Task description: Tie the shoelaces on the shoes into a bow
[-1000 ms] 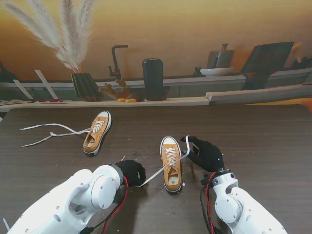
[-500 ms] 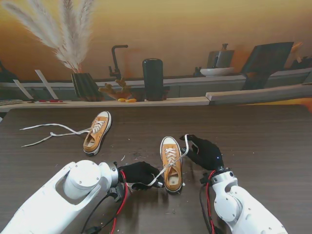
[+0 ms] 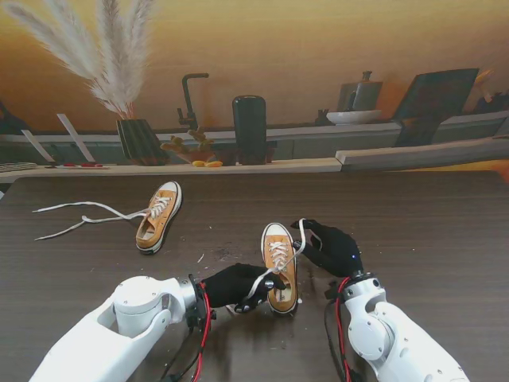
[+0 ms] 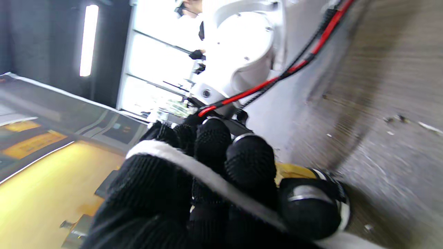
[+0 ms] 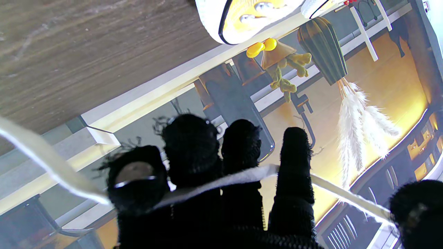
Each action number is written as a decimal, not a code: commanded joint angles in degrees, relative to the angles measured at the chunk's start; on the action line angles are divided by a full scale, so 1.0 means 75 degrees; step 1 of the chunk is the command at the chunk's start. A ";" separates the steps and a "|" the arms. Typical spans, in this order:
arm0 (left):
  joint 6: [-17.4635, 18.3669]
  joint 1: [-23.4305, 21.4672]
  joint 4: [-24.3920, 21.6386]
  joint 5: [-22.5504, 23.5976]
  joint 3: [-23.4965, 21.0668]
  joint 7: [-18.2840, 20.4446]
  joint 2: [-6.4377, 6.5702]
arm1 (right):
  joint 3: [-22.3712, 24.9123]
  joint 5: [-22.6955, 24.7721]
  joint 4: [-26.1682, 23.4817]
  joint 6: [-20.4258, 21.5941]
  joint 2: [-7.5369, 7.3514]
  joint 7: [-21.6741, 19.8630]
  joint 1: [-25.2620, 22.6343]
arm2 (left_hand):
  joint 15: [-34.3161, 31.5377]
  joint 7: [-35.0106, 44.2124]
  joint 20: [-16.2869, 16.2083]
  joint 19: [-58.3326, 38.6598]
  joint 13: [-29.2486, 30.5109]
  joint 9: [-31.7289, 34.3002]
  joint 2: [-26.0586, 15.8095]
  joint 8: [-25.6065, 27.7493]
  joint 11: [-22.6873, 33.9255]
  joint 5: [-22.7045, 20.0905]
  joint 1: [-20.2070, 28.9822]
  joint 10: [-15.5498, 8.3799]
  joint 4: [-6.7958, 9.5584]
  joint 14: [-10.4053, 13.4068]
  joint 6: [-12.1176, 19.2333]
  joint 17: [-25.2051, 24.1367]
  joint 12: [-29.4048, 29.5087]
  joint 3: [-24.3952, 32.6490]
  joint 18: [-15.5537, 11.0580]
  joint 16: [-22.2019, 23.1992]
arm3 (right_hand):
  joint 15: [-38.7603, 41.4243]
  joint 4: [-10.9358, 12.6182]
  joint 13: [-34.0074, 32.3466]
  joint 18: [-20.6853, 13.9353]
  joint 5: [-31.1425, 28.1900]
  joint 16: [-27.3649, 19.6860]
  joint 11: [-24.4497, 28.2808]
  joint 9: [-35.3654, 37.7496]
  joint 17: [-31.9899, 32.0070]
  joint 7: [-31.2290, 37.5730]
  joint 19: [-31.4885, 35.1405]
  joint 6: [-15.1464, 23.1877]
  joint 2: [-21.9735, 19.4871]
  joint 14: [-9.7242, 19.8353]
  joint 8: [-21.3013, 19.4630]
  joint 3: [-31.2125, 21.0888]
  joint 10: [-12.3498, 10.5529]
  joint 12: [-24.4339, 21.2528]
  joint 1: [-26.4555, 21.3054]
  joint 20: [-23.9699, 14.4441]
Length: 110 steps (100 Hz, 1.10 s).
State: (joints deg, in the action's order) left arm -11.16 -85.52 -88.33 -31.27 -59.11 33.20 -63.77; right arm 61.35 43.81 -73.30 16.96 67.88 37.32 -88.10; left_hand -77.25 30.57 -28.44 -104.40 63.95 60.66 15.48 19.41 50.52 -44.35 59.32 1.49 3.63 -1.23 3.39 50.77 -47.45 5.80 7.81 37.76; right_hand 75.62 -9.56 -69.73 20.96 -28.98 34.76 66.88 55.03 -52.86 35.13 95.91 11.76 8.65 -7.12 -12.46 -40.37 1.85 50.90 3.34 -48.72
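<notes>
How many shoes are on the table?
2. One shoe lies between the left hand and right hand; the other shoe lies farther from me, on the left.

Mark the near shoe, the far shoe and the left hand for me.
near shoe (image 3: 279, 239): stand view, on its white toe cap.
far shoe (image 3: 151, 229): stand view, on its orange insole.
left hand (image 3: 238, 285): stand view, on the glove's back.
</notes>
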 commanded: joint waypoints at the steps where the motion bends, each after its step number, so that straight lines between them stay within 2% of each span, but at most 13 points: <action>1: 0.0102 -0.0099 0.0017 -0.0066 -0.0041 0.0212 -0.0092 | -0.0006 -0.0018 -0.0041 -0.0026 -0.0027 -0.0146 0.0021 | 0.0040 -0.0078 -0.0175 -0.0580 -0.0088 -0.0107 -0.0088 -0.0134 -0.0143 0.0174 0.0294 0.0043 -0.0202 0.0090 0.1264 -0.0001 -0.0118 -0.0418 -0.0246 0.0275 | 0.0216 -0.0029 -0.0268 0.0007 0.0084 0.0007 0.0169 0.0075 -0.0068 0.0049 0.0390 0.0003 0.0032 0.0092 -0.0058 -0.0191 -0.0128 0.0162 -0.0027 0.0037; 6: 0.0195 -0.0145 0.0041 -0.0225 -0.0064 0.0190 -0.0134 | -0.0010 -0.0022 -0.0044 -0.0032 -0.0029 -0.0162 0.0023 | -0.0012 -0.0250 -0.0250 -0.0737 -0.0044 -0.0124 -0.0055 -0.0228 -0.0242 0.0296 0.0301 0.0035 -0.0185 0.0225 0.1288 0.0165 -0.0092 -0.0472 -0.0412 0.0313 | 0.0217 -0.0027 -0.0268 0.0007 0.0084 0.0006 0.0168 0.0074 -0.0068 0.0048 0.0390 0.0002 0.0036 0.0085 -0.0058 -0.0200 -0.0128 0.0161 -0.0035 0.0037; 12: 0.0283 -0.0211 0.0042 -0.0381 -0.0095 0.0101 -0.0184 | -0.0016 -0.0028 -0.0049 -0.0035 -0.0030 -0.0180 0.0025 | -0.0310 -0.0421 -0.0235 -0.1107 0.0195 -0.0121 0.0010 -0.0313 -0.0417 0.0366 0.0261 0.0038 -0.0138 0.0633 0.1272 0.0665 -0.0012 -0.0505 -0.0817 0.0382 | 0.0218 -0.0031 -0.0268 0.0007 0.0079 0.0006 0.0166 0.0069 -0.0068 0.0049 0.0390 0.0003 0.0036 0.0081 -0.0058 -0.0190 -0.0130 0.0161 -0.0017 0.0038; 17: 0.0420 -0.0284 0.0031 -0.0466 -0.0113 -0.0070 -0.0231 | -0.0023 -0.0043 -0.0047 -0.0028 -0.0027 -0.0192 0.0027 | -0.0549 -0.0582 -0.0013 -0.1349 0.0398 -0.0086 0.0096 -0.0416 -0.0521 0.0447 0.0168 0.0012 -0.0111 0.0869 0.1296 0.0998 0.0062 -0.0508 -0.1075 0.0350 | 0.0218 -0.0033 -0.0267 0.0007 0.0081 0.0006 0.0165 0.0062 -0.0068 0.0048 0.0391 0.0020 0.0052 0.0082 -0.0058 -0.0186 -0.0144 0.0161 -0.0019 0.0038; 31: 0.0798 -0.0477 -0.0059 -0.0402 -0.0121 -0.0663 -0.0312 | -0.0056 -0.0108 0.0060 0.0066 -0.0011 -0.0190 0.0066 | -0.0718 -0.1006 0.0219 -0.1523 0.0534 -0.0200 0.0311 -0.0658 -0.0708 0.0737 -0.0418 -0.0046 -0.0072 0.1139 0.1245 0.1259 0.0153 -0.0535 -0.1248 0.0320 | 0.0209 -0.0095 -0.0250 -0.0086 0.0130 0.0004 0.0172 0.0038 -0.0068 0.0031 0.0382 0.0024 0.0175 0.0158 -0.0053 0.0043 -0.0184 0.0167 -0.0100 0.0053; 40: 0.0997 -0.0585 -0.0142 -0.0223 -0.0105 -0.1091 -0.0349 | -0.0079 -0.0230 0.0213 0.0240 0.0027 -0.0161 0.0116 | -0.0797 -0.1146 0.0406 -0.1619 0.0581 -0.0247 0.0894 -0.0597 -0.0803 0.0770 -0.1200 -0.0180 -0.0273 0.1392 0.1206 0.1364 0.0193 0.0333 -0.1440 0.0332 | 0.0215 -0.0159 -0.0255 -0.0181 0.0147 0.0004 0.0197 0.0015 -0.0102 0.0057 0.0394 0.0111 0.0352 0.0241 -0.0066 0.0525 -0.0252 0.0178 -0.0329 0.0100; 54: 0.1239 -0.0805 -0.0329 -0.0069 -0.0061 -0.2064 -0.0498 | -0.0055 -0.0551 0.0371 0.0636 0.0107 -0.0180 0.0154 | -0.0820 -0.1009 0.0416 -0.1636 0.0675 -0.0076 0.1385 -0.0535 -0.0773 0.0582 -0.1305 -0.0282 -0.0309 0.1389 0.1254 0.1478 0.0224 0.0866 -0.1416 0.0300 | 0.0232 -0.0224 -0.0268 -0.0318 -0.0073 -0.0008 0.0245 -0.0004 -0.0156 0.0195 0.0403 0.0292 0.0552 0.0383 -0.0126 0.1219 -0.0381 0.0184 -0.0603 0.0182; 57: 0.1306 -0.0837 -0.0349 -0.0027 -0.0034 -0.2251 -0.0528 | -0.0024 -0.0695 0.0372 0.0758 0.0127 -0.0264 0.0145 | -0.0781 -0.1013 0.0391 -0.1577 0.0606 -0.0085 0.1590 -0.0534 -0.0758 0.0624 -0.1622 -0.0301 -0.0528 0.1336 0.1263 0.1385 0.0241 0.1597 -0.1350 0.0296 | 0.0230 -0.0239 -0.0267 -0.0331 -0.0170 -0.0009 0.0245 -0.0013 -0.0161 0.0232 0.0400 0.0322 0.0609 0.0401 -0.0139 0.1254 -0.0402 0.0184 -0.0616 0.0187; 83: 0.2217 -0.0875 -0.0221 0.0447 0.0403 -0.3798 -0.0824 | 0.0252 -0.1987 0.0310 0.1547 0.0252 -0.1224 0.0050 | -0.0685 -0.1155 0.0383 -0.1485 0.0519 -0.0141 0.1801 -0.0595 -0.0714 0.0800 -0.1546 -0.0356 -0.0600 0.1302 0.1310 0.1245 0.0141 0.1738 -0.1241 0.0276 | 0.0218 -0.0355 -0.0163 -0.0359 -0.1469 0.0001 0.0253 -0.0112 -0.0046 0.0673 0.0350 0.0230 0.1152 0.0374 -0.0345 0.1449 -0.0426 0.0188 -0.1046 0.0201; 91: 0.2446 -0.0842 -0.0168 0.0689 0.0524 -0.4147 -0.0884 | 0.0321 -0.2223 0.0235 0.1635 0.0233 -0.1511 0.0010 | -0.0507 -0.1234 0.0261 -0.1262 0.0284 -0.0246 0.1889 -0.0633 -0.0877 0.0877 -0.1517 -0.0357 -0.0671 0.1084 0.1331 0.0906 -0.0159 0.1796 -0.0973 0.0300 | 0.0213 -0.0360 -0.0137 -0.0352 -0.1774 0.0006 0.0249 -0.0125 -0.0045 0.0776 0.0345 0.0167 0.1266 0.0376 -0.0495 0.1464 -0.0433 0.0184 -0.1198 0.0191; 99: 0.2591 -0.0800 -0.0122 0.0987 0.0609 -0.4389 -0.0914 | 0.0379 -0.2367 0.0150 0.1689 0.0208 -0.1732 -0.0027 | -0.0356 -0.1371 0.0170 -0.1094 0.0071 -0.0427 0.1933 -0.0694 -0.1056 0.1056 -0.1506 -0.0363 -0.0679 0.0982 0.1329 0.0610 -0.0255 0.1767 -0.0863 0.0317 | 0.0213 -0.0365 -0.0133 -0.0351 -0.2010 0.0013 0.0248 -0.0114 -0.0033 0.0880 0.0338 0.0116 0.1380 0.0370 -0.0714 0.1494 -0.0429 0.0180 -0.1325 0.0180; 102: 0.2620 -0.0794 -0.0119 0.1074 0.0630 -0.4463 -0.0923 | 0.0397 -0.2390 0.0121 0.1700 0.0197 -0.1784 -0.0040 | -0.0308 -0.1427 0.0144 -0.1038 0.0004 -0.0500 0.1955 -0.0717 -0.1117 0.1149 -0.1497 -0.0358 -0.0680 0.0942 0.1334 0.0518 -0.0272 0.1757 -0.0830 0.0321 | 0.0206 -0.0344 -0.0134 -0.0351 -0.2156 0.0030 0.0250 -0.0106 -0.0036 0.0641 0.0321 0.0091 0.1404 0.0370 -0.1494 0.1645 -0.0439 0.0176 -0.1473 0.0136; 110: 0.2738 -0.0770 -0.0080 0.1429 0.0712 -0.4796 -0.0967 | 0.0442 -0.2498 0.0023 0.1741 0.0163 -0.1999 -0.0075 | -0.0283 -0.1488 0.0117 -0.1010 -0.0011 -0.0523 0.2001 -0.0745 -0.1141 0.1224 -0.1467 -0.0348 -0.0677 0.0913 0.1270 0.0474 -0.0293 0.1755 -0.0789 0.0328 | 0.0202 -0.0268 -0.0127 -0.0354 -0.2352 0.0032 0.0241 -0.0100 -0.0022 0.0855 0.0314 0.0092 0.1555 0.0372 -0.1851 0.1605 -0.0469 0.0173 -0.1636 0.0132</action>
State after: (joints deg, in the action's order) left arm 8.81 -91.46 -88.82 -21.30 -54.18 -1.98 -70.44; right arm 64.39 25.39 -72.16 29.65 69.65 23.79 -88.36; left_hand -79.64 20.31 -26.61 -105.19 63.99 57.26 27.76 14.97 42.70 -36.80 48.76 -0.30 0.09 3.96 3.48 54.49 -48.30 18.17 2.79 38.54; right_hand 75.70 -10.59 -69.74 19.32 -45.08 34.76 67.49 55.15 -53.00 40.77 96.01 12.37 19.38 -4.97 -23.78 -30.43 0.34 51.51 -7.67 -47.51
